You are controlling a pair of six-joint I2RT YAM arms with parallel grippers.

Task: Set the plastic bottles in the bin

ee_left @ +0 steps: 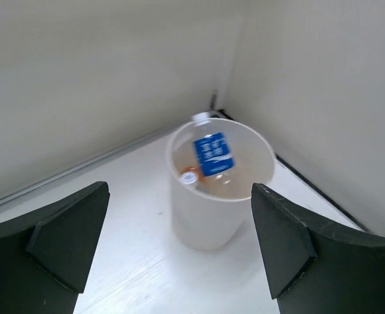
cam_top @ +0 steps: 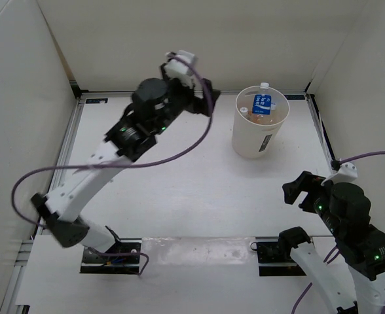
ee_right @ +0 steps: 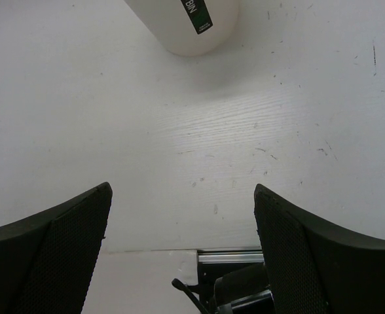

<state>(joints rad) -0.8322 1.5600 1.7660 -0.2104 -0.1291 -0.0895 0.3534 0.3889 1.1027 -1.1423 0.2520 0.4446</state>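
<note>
Top external view shows you the left gripper (cam_top: 207,98) raised by the back wall, just left of the cream-white round plastic bin (cam_top: 253,142), which stands upright on the white table (cam_top: 179,196) towards the far right corner. Your left wrist view looks past its dark fingers (ee_left: 61,245), spread wide with nothing between them, into the bin's open mouth. Inside leans the clear plastic bottle with the blue label (cam_top: 262,103), its top at the far rim; an orange bottle (ee_left: 222,185) lies beneath, and a white cap (ee_left: 189,177) sits at the left wall. You cannot count more bottles than that. Your right gripper (cam_top: 302,190) hangs low at the near right, well apart from the bin, fingers parted and holding nothing; its wrist view catches the bin's base and dark label (ee_right: 196,14).
</note>
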